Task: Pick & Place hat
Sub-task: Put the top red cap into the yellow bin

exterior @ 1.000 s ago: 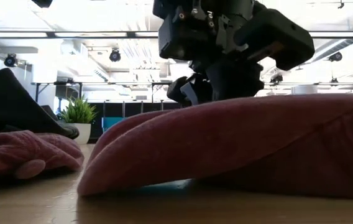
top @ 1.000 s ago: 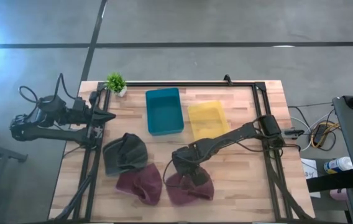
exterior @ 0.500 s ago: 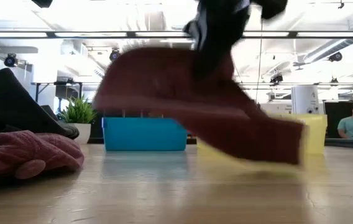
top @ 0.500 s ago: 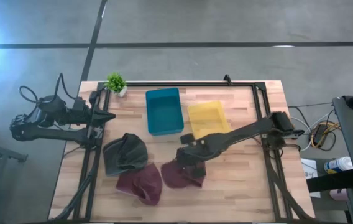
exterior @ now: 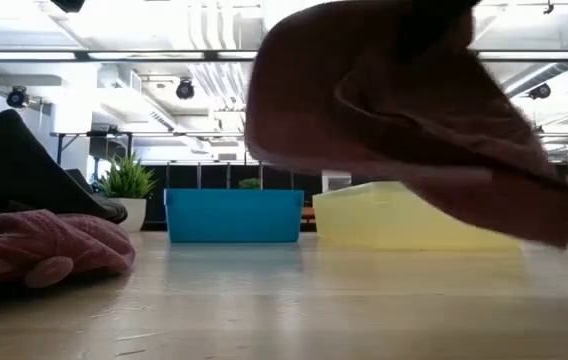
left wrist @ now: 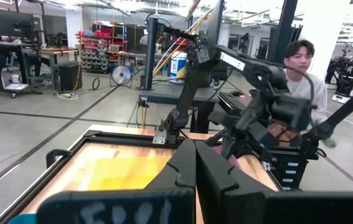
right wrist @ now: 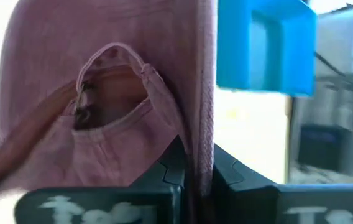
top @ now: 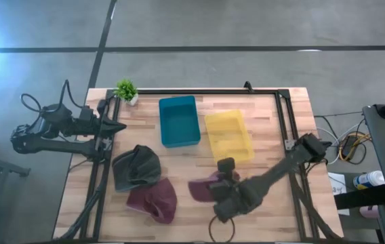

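High view: three hats (top: pixel 153 201), two bins (top: pixel 179 121).

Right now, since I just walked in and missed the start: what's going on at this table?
The right gripper is shut on a maroon hat and holds it in the air above the table's front, short of the yellow bin and the blue bin. A second maroon hat and a dark hat lie on the table. The left gripper waits shut at the table's left edge.
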Controlling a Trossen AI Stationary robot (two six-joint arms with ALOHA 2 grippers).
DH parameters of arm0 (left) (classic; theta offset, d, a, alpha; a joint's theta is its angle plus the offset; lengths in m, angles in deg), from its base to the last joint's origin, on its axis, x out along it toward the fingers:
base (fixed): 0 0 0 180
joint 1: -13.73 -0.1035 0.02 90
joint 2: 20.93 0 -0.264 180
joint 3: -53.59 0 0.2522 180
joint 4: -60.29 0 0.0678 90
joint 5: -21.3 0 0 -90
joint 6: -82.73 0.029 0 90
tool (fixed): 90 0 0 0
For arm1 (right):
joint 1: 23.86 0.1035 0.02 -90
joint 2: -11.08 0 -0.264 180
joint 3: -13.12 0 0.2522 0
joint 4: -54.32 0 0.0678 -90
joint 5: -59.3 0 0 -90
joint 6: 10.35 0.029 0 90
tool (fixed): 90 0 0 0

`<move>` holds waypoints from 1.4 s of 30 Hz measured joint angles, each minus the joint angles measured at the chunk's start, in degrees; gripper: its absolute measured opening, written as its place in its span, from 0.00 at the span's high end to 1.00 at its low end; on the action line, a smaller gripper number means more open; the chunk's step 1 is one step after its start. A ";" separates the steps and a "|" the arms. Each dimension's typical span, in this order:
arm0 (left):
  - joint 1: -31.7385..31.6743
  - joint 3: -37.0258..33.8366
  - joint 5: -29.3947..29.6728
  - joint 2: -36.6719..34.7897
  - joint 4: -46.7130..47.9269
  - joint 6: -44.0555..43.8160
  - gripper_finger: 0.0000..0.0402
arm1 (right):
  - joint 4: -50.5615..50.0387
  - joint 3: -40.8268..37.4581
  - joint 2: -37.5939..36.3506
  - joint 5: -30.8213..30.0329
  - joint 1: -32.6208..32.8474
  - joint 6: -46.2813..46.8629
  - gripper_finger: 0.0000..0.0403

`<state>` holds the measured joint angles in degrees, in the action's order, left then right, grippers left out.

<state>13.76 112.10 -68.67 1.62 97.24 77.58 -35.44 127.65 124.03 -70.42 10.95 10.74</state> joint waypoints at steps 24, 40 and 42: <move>-0.02 -0.01 -0.02 0.00 0.04 0.01 1.00 | 13.22 -0.04 5.05 -23.33 7.64 4.43 0.95; -0.02 0.00 -0.02 0.00 0.04 0.01 1.00 | 67.48 -10.97 3.36 11.15 -2.62 32.96 0.95; -0.02 -0.02 0.01 0.00 0.04 -0.01 1.00 | 65.12 -12.42 3.23 14.56 -3.30 40.98 0.95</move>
<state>13.74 112.08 -68.66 1.62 97.28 77.56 29.68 115.23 127.26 -55.87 7.65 51.72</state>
